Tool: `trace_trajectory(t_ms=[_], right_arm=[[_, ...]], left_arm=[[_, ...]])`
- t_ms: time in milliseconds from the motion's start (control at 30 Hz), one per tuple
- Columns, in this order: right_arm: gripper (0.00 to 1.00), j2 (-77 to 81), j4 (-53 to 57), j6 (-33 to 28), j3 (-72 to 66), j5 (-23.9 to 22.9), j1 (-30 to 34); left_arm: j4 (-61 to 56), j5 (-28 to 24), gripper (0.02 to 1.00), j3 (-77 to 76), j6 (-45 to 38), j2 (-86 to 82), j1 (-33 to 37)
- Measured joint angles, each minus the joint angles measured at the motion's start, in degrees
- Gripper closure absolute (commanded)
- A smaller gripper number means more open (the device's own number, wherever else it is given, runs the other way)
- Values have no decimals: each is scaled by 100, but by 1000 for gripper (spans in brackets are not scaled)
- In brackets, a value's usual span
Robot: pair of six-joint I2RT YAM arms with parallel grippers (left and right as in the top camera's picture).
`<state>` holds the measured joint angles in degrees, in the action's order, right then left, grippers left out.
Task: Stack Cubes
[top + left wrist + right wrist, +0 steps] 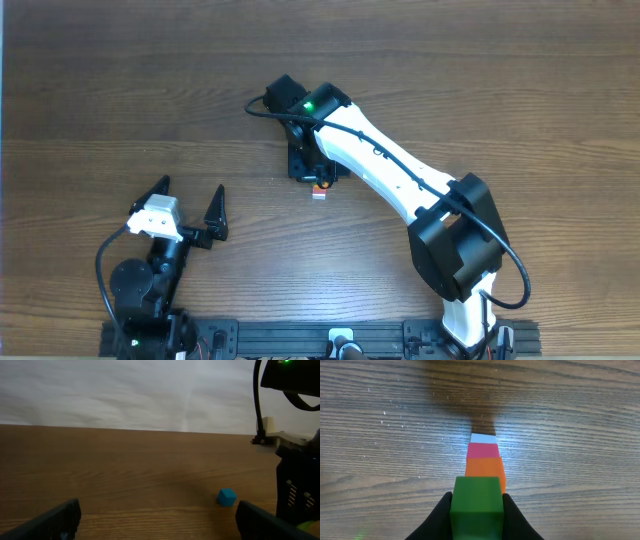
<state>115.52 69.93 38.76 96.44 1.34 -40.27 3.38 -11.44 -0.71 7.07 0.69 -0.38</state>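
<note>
Green cube (475, 497) clamped in right gripper (476, 504), directly over orange-pink-white stack (485, 471).
Placing step, likely: next seat it square, then release. Left gripper (190, 188) spread apart; blue cube (226, 496) loose on tabletop (100, 80).

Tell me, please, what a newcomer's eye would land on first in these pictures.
The right claw, over the middle of the table, grips a green cube just above a column of orange, pink and white cubes. A lone blue cube sits apart, beyond the left claw, which stands open near its base.
</note>
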Motion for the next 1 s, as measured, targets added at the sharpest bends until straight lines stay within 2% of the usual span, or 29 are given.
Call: trace_trajectory(t_ms=[100, 400, 467, 567, 700, 1000], right_arm=[[656, 0, 2, -9, -22, -2, 0], [599, 2, 2, 20, -111, 0, 0], [540, 2, 2, 24, -111, 0, 0], [505, 2, 2, 15, -111, 0, 0], [380, 2, -2, 9, -111, -2, 0], [301, 2, 254, -50, 129, -24, 9]], left_arm=[[0, 0, 20, 0, 0, 0, 0], [0, 2, 20, 0, 0, 0, 0], [0, 0, 23, 0, 0, 0, 0], [0, 2, 20, 0, 0, 0, 0], [0, 0, 20, 0, 0, 0, 0], [0, 0, 20, 0, 0, 0, 0]])
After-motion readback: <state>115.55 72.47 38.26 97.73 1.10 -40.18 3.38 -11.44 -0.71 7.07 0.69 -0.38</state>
